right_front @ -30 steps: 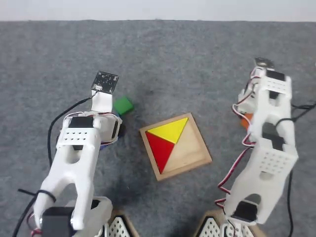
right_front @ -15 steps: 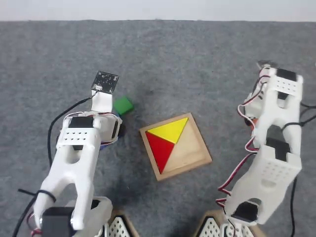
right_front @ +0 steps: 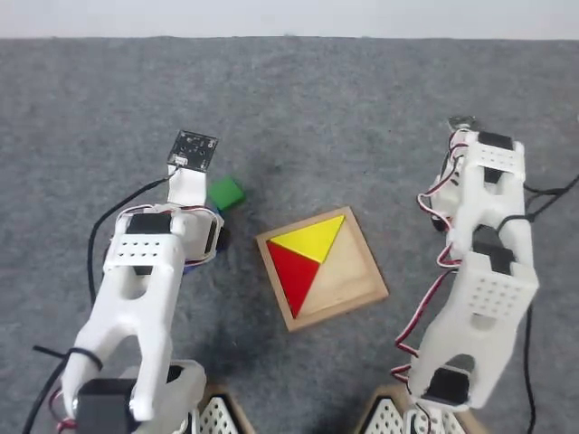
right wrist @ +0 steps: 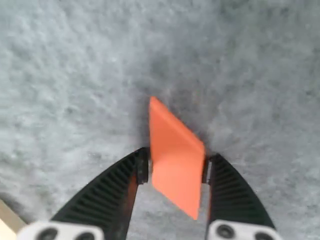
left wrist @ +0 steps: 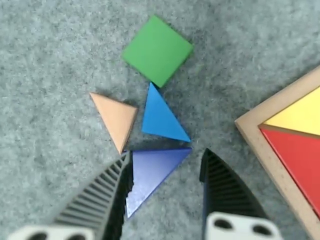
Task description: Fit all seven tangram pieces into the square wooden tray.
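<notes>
Surface: grey felt tabletop [right_front: 362, 108]
Right pincer [right wrist: 175, 170]: clamped on the orange parallelogram [right wrist: 175, 155] between its jaws
Left pincer [left wrist: 165, 175]: gaping, empty, dark blue triangle [left wrist: 150, 172] beneath
Change: right arm swung out, then back toward the tray [right_front: 348, 271], drop-in probably next

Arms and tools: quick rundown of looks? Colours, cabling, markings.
The left arm and right arm are white plastic shells with dot-grid perforated panels and black motor blocks. A black cable runs along the left; red, white and black wires along the right. The left tool and right tool have dark tapering fingers, partly ribbed, on white bases.
</notes>
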You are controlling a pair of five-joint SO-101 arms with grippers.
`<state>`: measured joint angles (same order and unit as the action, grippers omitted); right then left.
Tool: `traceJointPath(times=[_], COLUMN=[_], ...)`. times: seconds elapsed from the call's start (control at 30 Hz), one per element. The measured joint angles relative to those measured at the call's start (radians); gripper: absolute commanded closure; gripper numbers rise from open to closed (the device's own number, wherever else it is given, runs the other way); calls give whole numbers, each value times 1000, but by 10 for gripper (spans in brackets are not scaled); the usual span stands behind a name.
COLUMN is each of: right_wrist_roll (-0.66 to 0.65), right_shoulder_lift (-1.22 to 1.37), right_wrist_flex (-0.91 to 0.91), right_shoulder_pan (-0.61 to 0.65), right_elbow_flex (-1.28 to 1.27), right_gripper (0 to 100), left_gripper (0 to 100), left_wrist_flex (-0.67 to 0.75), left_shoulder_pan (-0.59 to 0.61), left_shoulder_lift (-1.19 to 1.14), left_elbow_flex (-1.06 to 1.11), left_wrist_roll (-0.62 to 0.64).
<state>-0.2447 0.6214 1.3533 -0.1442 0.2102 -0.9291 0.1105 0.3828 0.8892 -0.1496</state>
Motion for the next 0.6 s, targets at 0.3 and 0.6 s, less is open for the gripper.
traceJointPath(times=[0.3, 0.6], right_wrist_roll=[-8, -44], right_shoulder_lift=[0, -18], right_wrist_flex=[-6, -48], right_shoulder_pan=[-14, -117], right_elbow_flex=[0, -15], right_gripper=[848, 940], left_gripper=[793, 793], left_wrist_flex=[0, 0], left_shoulder_pan=[0, 0], left_shoulder_lift=[0, 0], left_elbow_flex=[0, 0], left_wrist_roll=[0, 0])
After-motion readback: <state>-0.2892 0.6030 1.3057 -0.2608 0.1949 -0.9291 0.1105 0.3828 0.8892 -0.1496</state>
